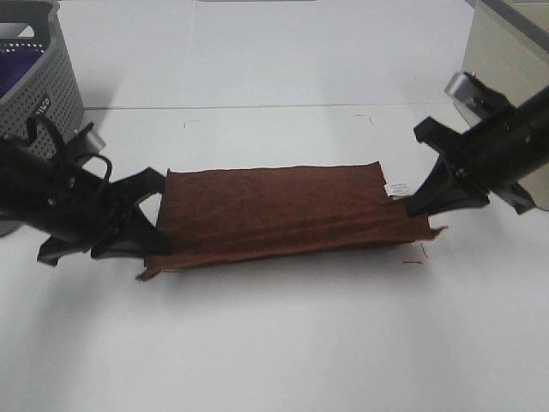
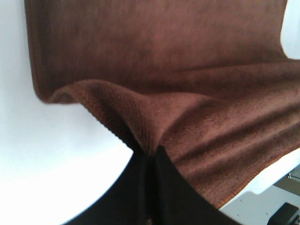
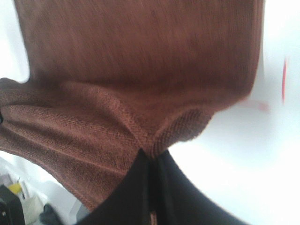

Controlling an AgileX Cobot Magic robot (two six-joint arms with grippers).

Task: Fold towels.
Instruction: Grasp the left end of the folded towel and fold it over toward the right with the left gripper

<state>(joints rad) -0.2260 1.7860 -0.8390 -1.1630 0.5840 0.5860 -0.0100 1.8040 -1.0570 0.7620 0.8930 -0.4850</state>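
Presently the towel (image 1: 283, 210) lies on the white table (image 1: 283, 352) only with its far part, its near edge held up between the two arms. It is not yet doubled over: the ends of the held edge stick out past the grippers at both near corners, so the edges are not squared up. The white tag (image 1: 396, 188) shows at the right end.

The left gripper (image 1: 154, 227) is clenched on a pinch of cloth at the left end. The right gripper (image 1: 415, 202) is likewise clamped on the right end. Both wrist views show the jaws closed on a raised ridge of fabric.

Judgement: first fold is still under way. Left to do are laying it down, the release, probably a crosswise fold, and tidying.

Containers: the grey perforated basket (image 1: 53, 101) sits far left and holds a purple cloth (image 1: 19, 70). Anything else inside is not visible.
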